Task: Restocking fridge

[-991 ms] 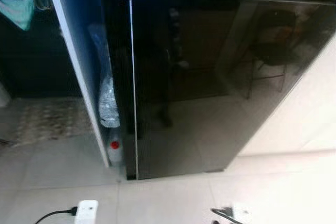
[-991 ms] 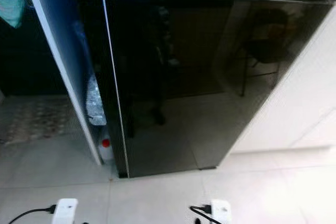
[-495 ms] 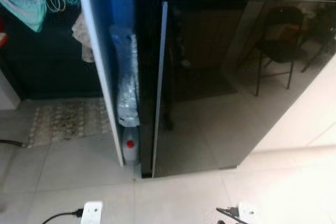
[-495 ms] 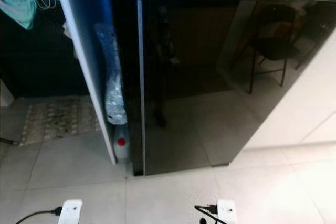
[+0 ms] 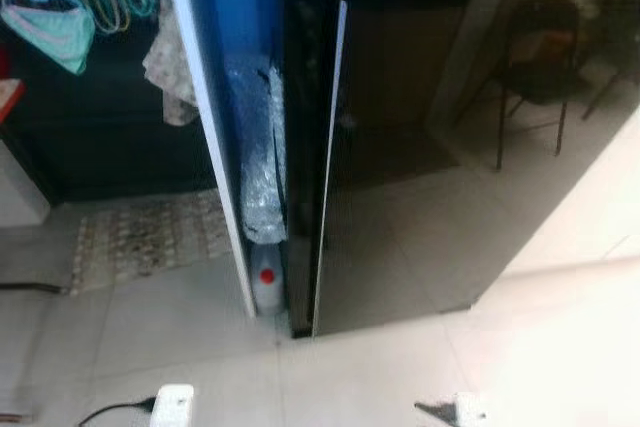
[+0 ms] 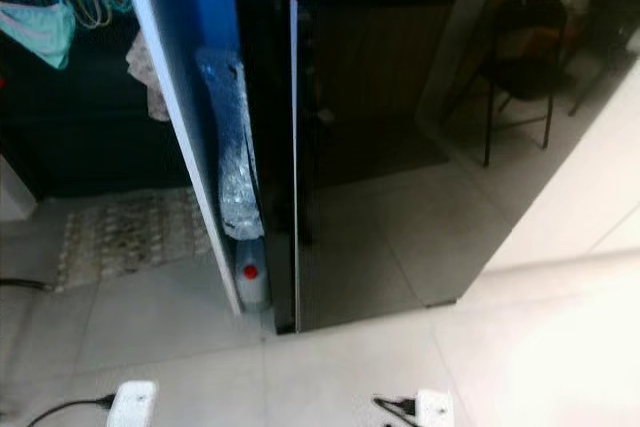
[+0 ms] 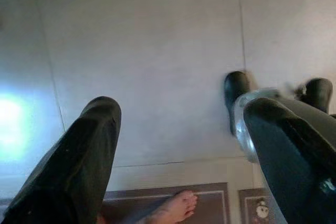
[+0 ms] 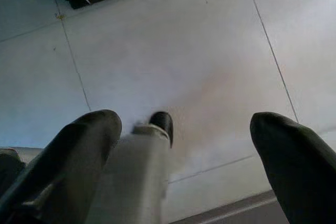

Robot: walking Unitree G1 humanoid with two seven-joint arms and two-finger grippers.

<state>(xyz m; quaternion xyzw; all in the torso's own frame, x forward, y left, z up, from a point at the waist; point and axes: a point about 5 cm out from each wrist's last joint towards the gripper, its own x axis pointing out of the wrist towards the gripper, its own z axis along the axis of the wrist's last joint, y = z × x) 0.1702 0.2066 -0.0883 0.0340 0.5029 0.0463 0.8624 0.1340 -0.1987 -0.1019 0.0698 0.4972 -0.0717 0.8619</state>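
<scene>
Both grippers, left gripper [image 7: 178, 150] and right gripper [image 8: 184, 156], hung low over the floor [image 8: 173, 51] with jaws apart and empty, while the closed black fridge [image 5: 450, 147] stood ahead, slightly right, upright.

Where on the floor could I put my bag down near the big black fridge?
Bare tile lies in front of the fridge door, and more between the patterned mat and the white plug box. It is crowded in the gap beside the fridge, where a bubble-wrap roll stands over a red-capped bottle.
</scene>
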